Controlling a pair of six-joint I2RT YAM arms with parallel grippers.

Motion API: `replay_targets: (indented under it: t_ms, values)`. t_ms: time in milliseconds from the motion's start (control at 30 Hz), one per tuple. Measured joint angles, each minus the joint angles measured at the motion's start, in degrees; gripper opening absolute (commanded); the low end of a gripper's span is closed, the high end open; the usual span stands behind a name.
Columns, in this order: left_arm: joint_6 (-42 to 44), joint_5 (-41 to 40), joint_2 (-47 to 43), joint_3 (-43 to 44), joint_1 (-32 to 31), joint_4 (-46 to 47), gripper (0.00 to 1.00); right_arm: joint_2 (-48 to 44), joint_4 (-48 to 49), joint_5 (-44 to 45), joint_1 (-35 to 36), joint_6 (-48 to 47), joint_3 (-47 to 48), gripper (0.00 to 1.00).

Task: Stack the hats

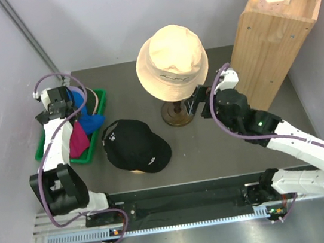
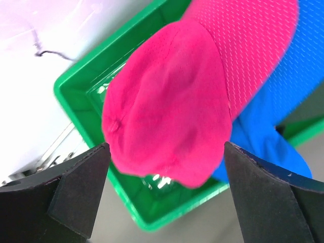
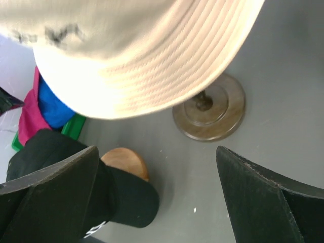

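Well, from the overhead view, the left gripper [image 1: 63, 108] hangs over the far end of the green tray [image 1: 101, 101], jaws spread wide and holding nothing. The magenta cap [image 1: 79, 140] and blue cap [image 1: 93, 122] lie heaped inside the tray. The black cap [image 1: 135, 144] sits on the table just right of the tray. Further right of the tray, the right gripper [image 1: 196, 103] hovers beside the stand [image 1: 176, 114] that carries a cream bucket hat [image 1: 171, 59]. It is equally wide open and empty.

Looking through the left wrist camera, the magenta cap fills the gap between the two dark fingers [image 2: 76, 192], directly below them and not touching. Its crown points toward the tray's near corner. Its length runs diagonally up toward the blue cap, slantwise to the line between the fingers.

Through the right wrist camera, the bucket hat's brim looms overhead. The black cap lies down toward the tray side, over a wooden head form [image 3: 126, 162], and part of it is hidden behind one finger [image 3: 50, 197].

I'd say the left arm is plainly the nearer one to the magenta cap. The move ahead looks like a straight descent onto the crown.
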Motion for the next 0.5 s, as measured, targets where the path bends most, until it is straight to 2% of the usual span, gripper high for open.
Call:
replay_targets:
  t_ms: [33, 100, 133, 200, 233, 333, 367, 400, 500]
  values:
    - [0.3, 0.5, 0.8, -0.3, 0.7, 1.2, 0.86, -0.1, 0.1, -1.1, -1.3, -0.9, 0.4, 0.98]
    - [0.9, 2.1, 2.6, -1.3, 1.7, 3.4, 0.77, -0.3, 0.2, -3.4, -3.7, -2.3, 1.2, 0.98]
    - [1.1, 2.6, 3.2, -1.6, 1.9, 3.9, 0.69, -0.5, 0.3, -4.6, -4.9, -2.9, 1.5, 0.98]
    - [1.9, 3.6, 4.6, -1.9, 2.2, 4.8, 0.60, -0.6, 0.5, -6.5, -6.9, -3.8, 1.7, 0.98]
    - [2.2, 3.8, 5.1, -1.9, 2.2, 5.2, 0.47, -0.6, 0.6, -7.6, -7.8, -4.3, 1.8, 0.99]
    - [3.1, 4.2, 5.8, -1.9, 2.3, 6.3, 0.22, -0.5, 0.5, -10.5, -10.0, -5.6, 1.8, 0.99]
    - [3.6, 4.2, 5.9, -1.9, 2.4, 6.5, 0.03, -0.5, 0.5, -11.2, -10.5, -5.9, 1.8, 0.99]
    - [3.9, 4.2, 6.1, -1.9, 2.6, 6.7, 0.00, -0.5, 0.5, -12.1, -11.1, -6.4, 1.8, 0.98]
    - [5.2, 3.9, 6.5, -1.9, 2.9, 7.0, 0.00, -0.2, 0.5, -14.3, -12.6, -7.6, 1.8, 0.99]
